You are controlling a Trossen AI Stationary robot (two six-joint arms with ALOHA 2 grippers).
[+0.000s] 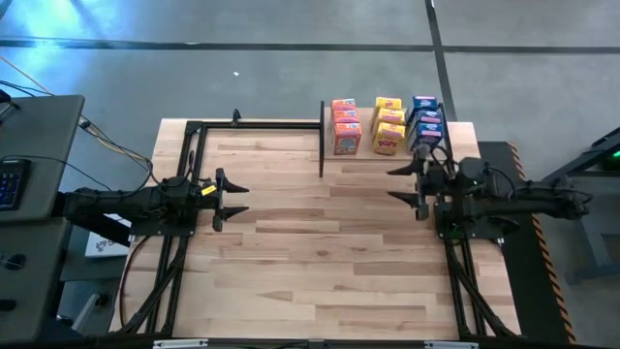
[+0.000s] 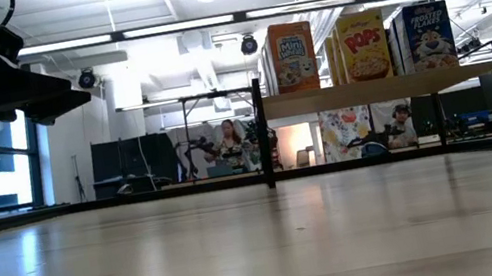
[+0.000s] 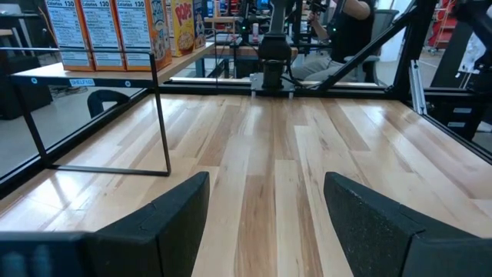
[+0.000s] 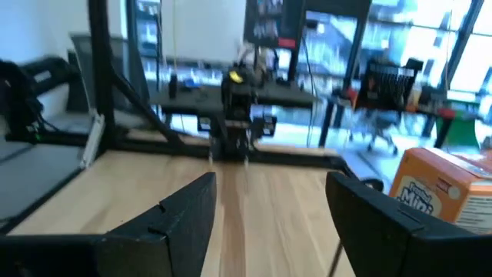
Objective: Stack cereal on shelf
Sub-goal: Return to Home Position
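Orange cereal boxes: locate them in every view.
High view: orange cereal boxes, leftmost of three columns.
Low view: orange cereal boxes, leftmost on the shelf.
Left wrist view: orange cereal boxes, seen side-on.
Right wrist view: one of the orange cereal boxes, close by.
Landmark: yellow cereal boxes beside them, except in the right wrist view.

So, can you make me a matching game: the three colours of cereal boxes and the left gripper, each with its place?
Things: 1 orange boxes; 2 yellow boxes; 3 blue boxes; 4 left gripper.
Places: A middle of the shelf; B open, over the table's left side; C shelf end nearest the right gripper; D shelf end towards the table's middle.
Pairs: 1-D, 2-A, 3-C, 4-B.
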